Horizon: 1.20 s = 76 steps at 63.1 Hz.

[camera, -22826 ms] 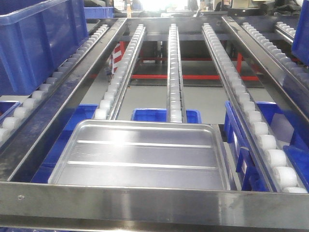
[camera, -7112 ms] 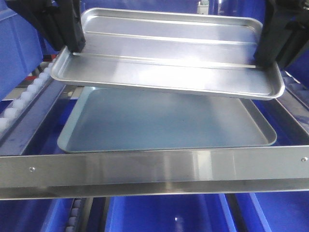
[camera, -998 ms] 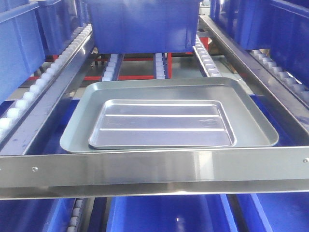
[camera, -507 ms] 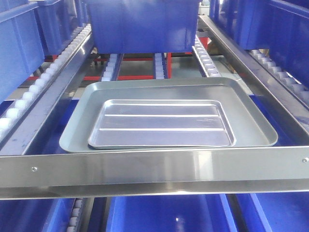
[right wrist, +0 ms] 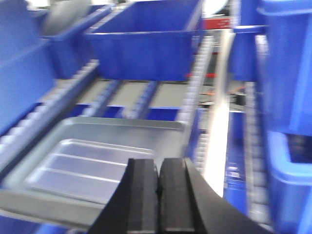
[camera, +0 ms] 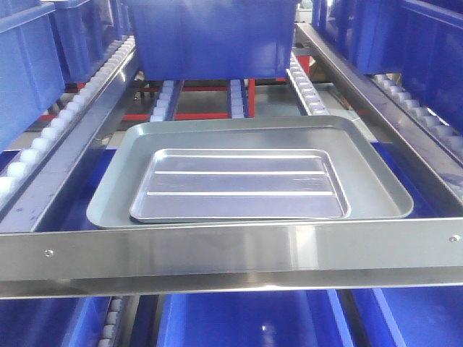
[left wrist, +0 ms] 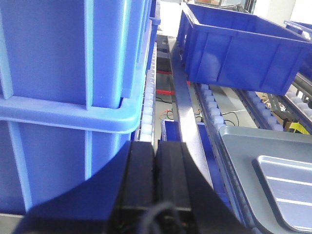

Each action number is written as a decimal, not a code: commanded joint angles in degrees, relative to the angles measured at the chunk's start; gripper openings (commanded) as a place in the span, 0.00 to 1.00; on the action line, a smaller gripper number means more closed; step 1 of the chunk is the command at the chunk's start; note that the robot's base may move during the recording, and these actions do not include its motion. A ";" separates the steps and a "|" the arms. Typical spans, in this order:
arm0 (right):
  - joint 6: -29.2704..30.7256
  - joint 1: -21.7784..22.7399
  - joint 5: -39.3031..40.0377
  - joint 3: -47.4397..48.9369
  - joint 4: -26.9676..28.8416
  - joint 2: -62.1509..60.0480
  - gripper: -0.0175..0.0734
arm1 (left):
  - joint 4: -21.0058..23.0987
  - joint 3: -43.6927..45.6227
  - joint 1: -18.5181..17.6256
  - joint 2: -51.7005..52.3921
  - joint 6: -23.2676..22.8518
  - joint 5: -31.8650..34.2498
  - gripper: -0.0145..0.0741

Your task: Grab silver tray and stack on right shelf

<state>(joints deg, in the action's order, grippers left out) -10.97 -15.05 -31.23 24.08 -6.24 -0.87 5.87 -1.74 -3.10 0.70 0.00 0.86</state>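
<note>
While the silver tray (camera: 239,184) lies flat inside the larger grey tray (camera: 376,181) on the right shelf (camera: 231,249) — just behind its front bar — left hand (left wrist: 156,146) and right hand (right wrist: 158,168) are both pressed together, holding nothing.

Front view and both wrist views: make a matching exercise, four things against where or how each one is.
Things:
1. silver tray
2. grey tray
3. blue bin
4. left gripper

States:
A. on the rollers behind both trays
B. fingers pressed together, holding nothing
C. lying inside the larger tray
D. resting on the right shelf behind its front bar

Pairs: 1-C, 2-D, 3-A, 4-B
</note>
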 commanded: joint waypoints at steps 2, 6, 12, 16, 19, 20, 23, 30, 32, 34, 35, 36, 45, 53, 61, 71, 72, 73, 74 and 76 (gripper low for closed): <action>1.01 6.73 11.08 -3.69 -1.11 0.14 0.25 | 0.55 -1.00 0.03 0.80 0.00 5.15 0.06; 1.01 11.06 16.20 -8.07 -0.31 0.14 0.25 | 0.55 -1.00 0.03 0.80 0.00 5.15 0.06; 1.01 15.61 22.52 -14.64 0.74 0.14 0.25 | 0.55 -1.00 0.03 0.80 0.00 5.15 0.06; 1.01 17.27 26.56 -18.31 0.85 0.14 0.25 | 0.55 -1.00 0.03 0.80 0.00 5.15 0.06; 1.01 17.91 29.97 -21.34 0.85 0.14 0.25 | 0.55 -1.00 0.03 0.80 0.00 5.15 0.06; 1.01 17.99 30.81 -22.05 0.85 0.14 0.25 | 0.55 -1.00 0.03 0.80 0.00 5.15 0.06; 1.01 18.00 34.32 -24.79 1.01 0.14 0.25 | 0.55 -1.00 0.03 0.80 0.00 5.15 0.06; 0.96 18.00 33.11 -24.63 1.37 -0.08 0.25 | 0.55 -1.00 0.03 0.80 0.00 5.15 0.06; 0.97 18.00 33.18 -24.63 1.37 -0.34 0.25 | 0.55 -1.00 0.03 0.80 0.00 5.15 0.06; 0.97 18.00 33.18 -24.63 1.37 -0.69 0.25 | 0.55 -1.00 0.03 0.80 0.00 5.15 0.06; 0.97 18.00 33.18 -24.63 1.37 -0.83 0.25 | 0.55 -1.00 0.03 0.80 0.00 5.15 0.06; 0.97 18.00 33.13 -24.63 1.37 -0.90 0.25 | 0.55 -1.00 0.03 0.80 0.00 5.15 0.06; 0.97 18.00 33.14 -24.63 1.37 -0.90 0.25 | 0.55 -1.00 0.03 0.80 0.00 5.15 0.06; 0.97 18.00 33.14 -24.63 1.37 -0.90 0.25 | 0.55 -1.00 0.03 0.80 0.00 5.15 0.06; 0.97 18.00 33.14 -24.63 1.37 -0.90 0.25 | 0.55 -1.00 0.03 0.80 0.00 5.15 0.06; 0.97 18.00 33.14 -24.63 1.37 -0.90 0.25 | 0.55 -1.00 0.03 0.80 0.00 5.15 0.06; 0.97 18.00 33.14 -24.63 1.37 -0.90 0.25 | 0.55 -1.00 0.03 0.80 0.00 5.15 0.06; 0.97 18.00 33.14 -24.63 1.37 -0.90 0.25 | 0.55 -1.00 0.03 0.80 0.00 5.15 0.06; 0.97 18.00 33.14 -24.63 1.37 -0.90 0.25 | 0.55 -1.00 0.03 0.80 0.00 5.15 0.06; 0.97 18.00 33.14 -24.63 1.37 -0.90 0.25 | 0.55 -1.00 0.03 0.80 0.00 5.15 0.06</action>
<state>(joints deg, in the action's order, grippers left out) -10.62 2.69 -3.56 -1.61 -4.84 -0.87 5.87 -1.74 -3.10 0.70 0.00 0.86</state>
